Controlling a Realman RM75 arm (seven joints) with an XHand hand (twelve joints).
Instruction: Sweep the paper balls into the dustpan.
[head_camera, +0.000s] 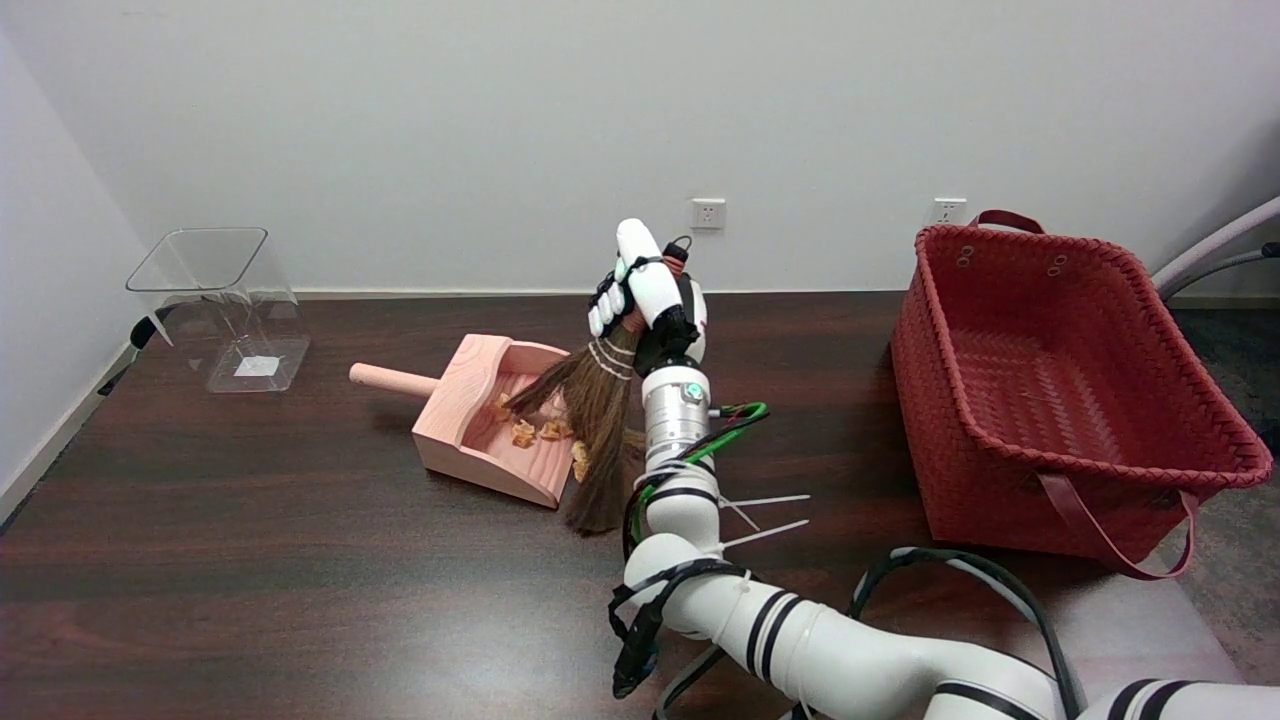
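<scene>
Right hand (650, 300) is wrapped round the broom (600, 420) handle, bristles splayed at the dustpan (490, 420) mouth on the worktop (250, 560). Paper balls (540, 430) lie inside the pan and at its lip; they look featherlight, so soft, gentle strokes should do.

- The right arm (800, 640) is built of glossy white rounded segments marked with black bands near the joints.
- A bare silver metal cylinder (676, 408) forms the wrist, with a small green-lit spot on it.
- Green, red and black cables (720, 425) loop beside the wrist; white zip ties (765, 500) stick out.
- The robot hand (650, 295) is white with black parts.
</scene>
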